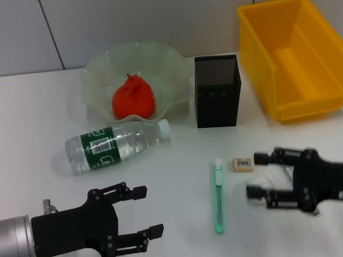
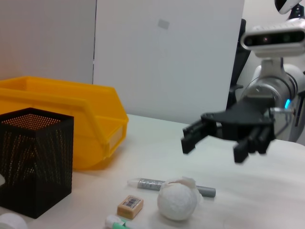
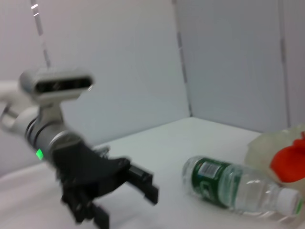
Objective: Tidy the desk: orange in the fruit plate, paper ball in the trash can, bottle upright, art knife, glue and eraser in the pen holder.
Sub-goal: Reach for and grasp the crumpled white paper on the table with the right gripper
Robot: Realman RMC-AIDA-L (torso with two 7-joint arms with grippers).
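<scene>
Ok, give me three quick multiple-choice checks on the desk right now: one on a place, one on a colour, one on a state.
1. Where is the orange?
A. In the plate
B. In the bin
C. On the table by the knife

2. What colour is the bin?
A. Black
B. Green
C. Yellow

3. How is the bottle?
A. Upright
B. Lying on its side
C. Held in a gripper

Answers:
1 A: the orange sits inside the plate.
2 C: the bin is yellow; the black thing is the pen holder.
3 B: the bottle lies flat on the table in front of the plate, with the left gripper and right gripper both open and holding nothing.
</scene>
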